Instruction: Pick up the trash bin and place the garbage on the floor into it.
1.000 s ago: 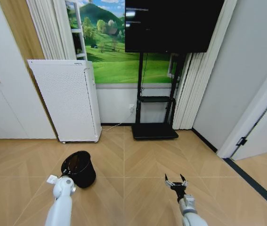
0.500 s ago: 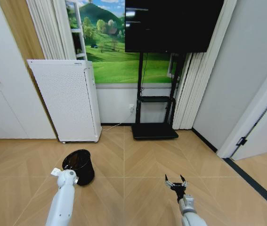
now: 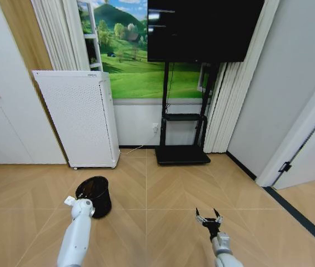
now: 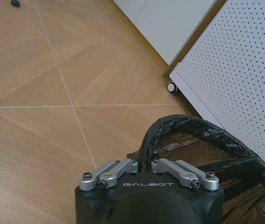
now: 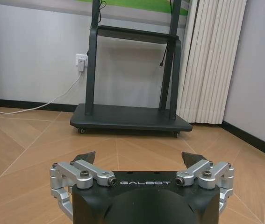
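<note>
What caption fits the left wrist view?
Left gripper shut on the black-lined rim of the trash bin, beside the white perforated appliance.

A floor of light wood planks [image 3: 168, 183] laid in a herringbone pattern is seen, bounded at the far side by a wall carrying a green landscape mural [image 3: 126, 61]. A tall white perforated appliance [image 3: 79, 119] is stood at the far left beside white cabinet doors [image 3: 1, 111], and a dark screen [image 3: 204, 28] is held on a black wheeled stand [image 3: 182, 136] (a cable is plugged into the wall socket [image 5: 81, 62] beside it). Pale pleated curtains [image 3: 229, 100] are hung to the right of the stand, with a grey wall and a white door frame [image 3: 301, 128] set further right.
</note>
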